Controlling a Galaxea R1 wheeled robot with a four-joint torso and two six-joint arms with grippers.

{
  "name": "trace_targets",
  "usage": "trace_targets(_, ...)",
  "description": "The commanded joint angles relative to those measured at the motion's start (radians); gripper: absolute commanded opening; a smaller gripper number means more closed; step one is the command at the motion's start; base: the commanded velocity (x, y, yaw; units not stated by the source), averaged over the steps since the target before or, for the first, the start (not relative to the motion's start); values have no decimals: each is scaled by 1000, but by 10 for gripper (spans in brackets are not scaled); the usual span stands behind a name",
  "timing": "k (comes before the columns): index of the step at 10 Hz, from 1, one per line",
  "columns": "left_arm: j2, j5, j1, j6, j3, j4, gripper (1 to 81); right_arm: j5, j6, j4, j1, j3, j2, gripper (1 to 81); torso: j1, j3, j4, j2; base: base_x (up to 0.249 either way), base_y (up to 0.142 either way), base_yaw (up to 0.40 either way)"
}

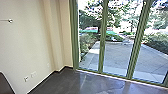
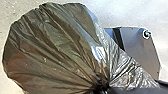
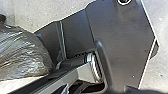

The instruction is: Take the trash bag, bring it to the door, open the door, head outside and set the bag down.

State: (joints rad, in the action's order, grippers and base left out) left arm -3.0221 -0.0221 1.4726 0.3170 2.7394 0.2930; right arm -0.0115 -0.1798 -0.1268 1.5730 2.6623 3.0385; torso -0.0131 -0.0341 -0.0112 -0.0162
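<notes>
A dark, shiny trash bag point(image 2: 52, 50) looms large in the left wrist view, its plastic gathered into a tight neck beside my left gripper point(image 2: 101, 86), where the bag hangs. How the fingers close there is hard to see, but the bunched plastic is pinched at that spot. The same bag point(image 3: 22, 52) shows in the right wrist view. In the head view, glass door panels point(image 1: 117, 42) in green frames stand ahead, with a paved yard beyond them.
A pale wall point(image 1: 27, 37) with outlets runs along the left and meets the glass at a corner. Dark floor point(image 1: 67, 82) lies in front of the panels. Outside are bushes point(image 1: 87, 41) and trees.
</notes>
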Motion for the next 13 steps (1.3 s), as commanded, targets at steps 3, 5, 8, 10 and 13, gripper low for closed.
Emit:
trace_targets(3,2,-55,-62,7,2,2,10,-59,3,6,-47,-1,1,811,0,0,0,0,0,0,-248)
trace_targets(5,2,-55,-62,7,2,2,10,-61,3,6,-47,-1,1,811,0,0,0,0,0,0,-249)
trace_targets(8,3,-55,-59,7,2,2,10,-59,3,6,-44,0,1,811,0,0,0,0,0,0,-249)
trace_targets(10,3,-55,-59,7,2,2,10,-59,3,4,-44,0,1,811,0,0,0,0,0,0,-255)
trace_targets(13,2,-55,-57,7,11,2,10,-59,3,4,-44,0,1,811,0,0,0,0,0,0,-258)
